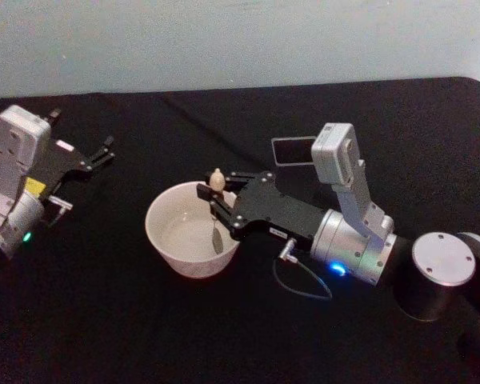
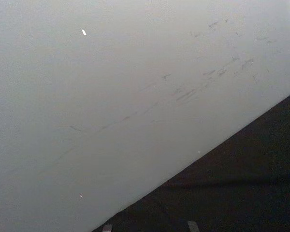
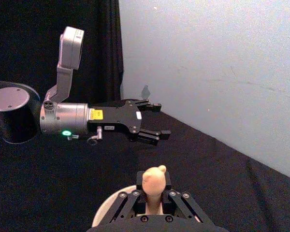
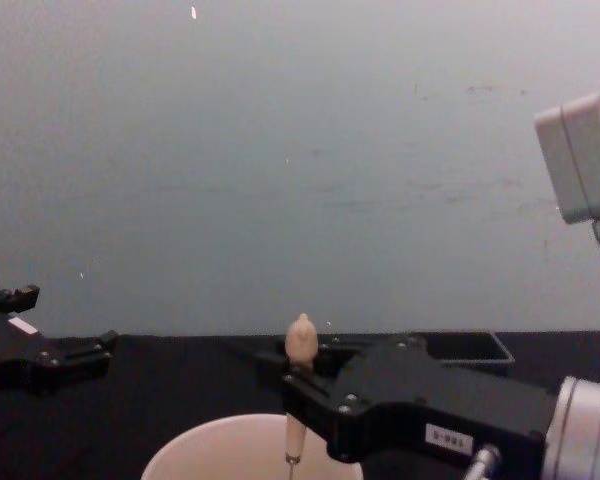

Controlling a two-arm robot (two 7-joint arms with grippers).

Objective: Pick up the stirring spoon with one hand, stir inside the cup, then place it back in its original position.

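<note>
**Black table, pale wall: spoon down in the cup, stirring step in hand**

Black cloth covers the table (image 1: 104, 328), with a plain pale wall (image 1: 224, 40) behind its far edge. Near the middle stands the cup (image 1: 188, 264), wide and cream-white. The right tool (image 1: 218, 202) reaches in from the right over the cup's right rim, its fingers clamped narrow on the wooden handle of the spoon (image 1: 217, 181) just below the knob. The spoon hangs close to upright. Its thin shaft runs down inside the cup, and its small bowl sits low on the cup's right side; whether it touches the bottom cannot be told. The holder (image 1: 292, 150), a small dark square box, sits farther back and to the right of the cup. The left tool (image 1: 106, 152) lies idle at the far left, fingers spread, well apart from the cup.

This looks like the stirring step. The next move calls for circling the spoon inside the wall without nudging the light cup. After that it needs a straight lift until the bowl clears the rim, a carry back and right to the holder, and a release there.
</note>
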